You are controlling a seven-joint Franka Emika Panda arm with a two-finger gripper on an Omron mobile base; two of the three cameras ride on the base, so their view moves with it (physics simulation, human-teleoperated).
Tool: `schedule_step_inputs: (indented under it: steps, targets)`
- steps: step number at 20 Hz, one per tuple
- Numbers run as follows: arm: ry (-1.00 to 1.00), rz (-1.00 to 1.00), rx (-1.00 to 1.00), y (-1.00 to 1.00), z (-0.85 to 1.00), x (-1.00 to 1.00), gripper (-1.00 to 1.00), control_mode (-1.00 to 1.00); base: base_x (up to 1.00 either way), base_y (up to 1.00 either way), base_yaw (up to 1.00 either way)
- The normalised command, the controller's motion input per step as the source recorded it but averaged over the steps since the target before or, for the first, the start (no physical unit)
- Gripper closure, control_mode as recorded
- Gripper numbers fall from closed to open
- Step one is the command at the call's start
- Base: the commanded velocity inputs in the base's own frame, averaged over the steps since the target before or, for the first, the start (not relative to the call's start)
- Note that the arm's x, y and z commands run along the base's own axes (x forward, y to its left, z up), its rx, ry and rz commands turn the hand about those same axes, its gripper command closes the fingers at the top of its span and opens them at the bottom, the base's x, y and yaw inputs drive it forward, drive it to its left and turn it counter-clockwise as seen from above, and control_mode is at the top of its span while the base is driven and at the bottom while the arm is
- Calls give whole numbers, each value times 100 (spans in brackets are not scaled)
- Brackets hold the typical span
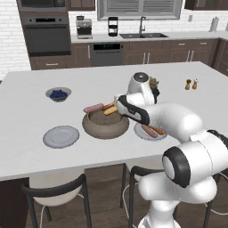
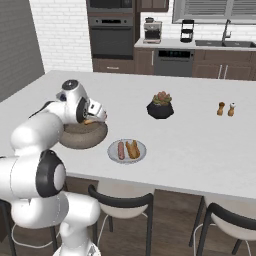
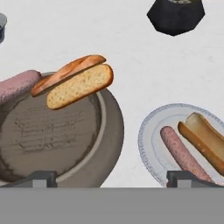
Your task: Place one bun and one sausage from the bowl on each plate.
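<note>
From my remote station I see the gripper (image 3: pixel 112 177) hanging over the kitchen island (image 1: pixel 26 133), its fingers spread wide and grasping nothing, one tip above the stone-like bowl (image 3: pixel 109 144) and the other above the filled plate (image 3: pixel 146 144). The bowl sits near the island's front edge; a split bun (image 3: pixel 76 83) lies tilted across its far rim, and a pink sausage (image 3: pixel 15 85) rests on that rim beside it. Just beside the bowl, the filled plate carries one sausage (image 3: pixel 181 153) and one bun (image 3: pixel 205 135) side by side. A second plate (image 1: pixel 61 136) lies bare on the bowl's other side, near the front edge. A small bowl of blueberries (image 1: pixel 58 94), a dark potted plant (image 2: pixel 160 106) and two shakers (image 2: pixel 226 108) stand farther back.
</note>
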Motion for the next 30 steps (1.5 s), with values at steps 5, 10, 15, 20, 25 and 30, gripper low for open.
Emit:
schedule_step_inputs:
  steps: [5, 10, 15, 20, 25, 30]
  targets:
    - [7, -15, 9, 53, 0, 26, -100, -100, 0, 0, 0]
    - [2, -20, 10, 27, 0, 38, -100, -100, 0, 0, 0]
    - [1, -21, 4, -1, -3, 37, -100, -100, 0, 0, 0]
    - [8, -18, 0, -3, -9, 41, -100, -100, 0, 0, 0]
    - [8, -18, 1, 0, -12, 48, -100, -100, 0, 0, 0]
    - [7, -13, 7, 0, -14, 52, -100, -100, 0, 0, 0]
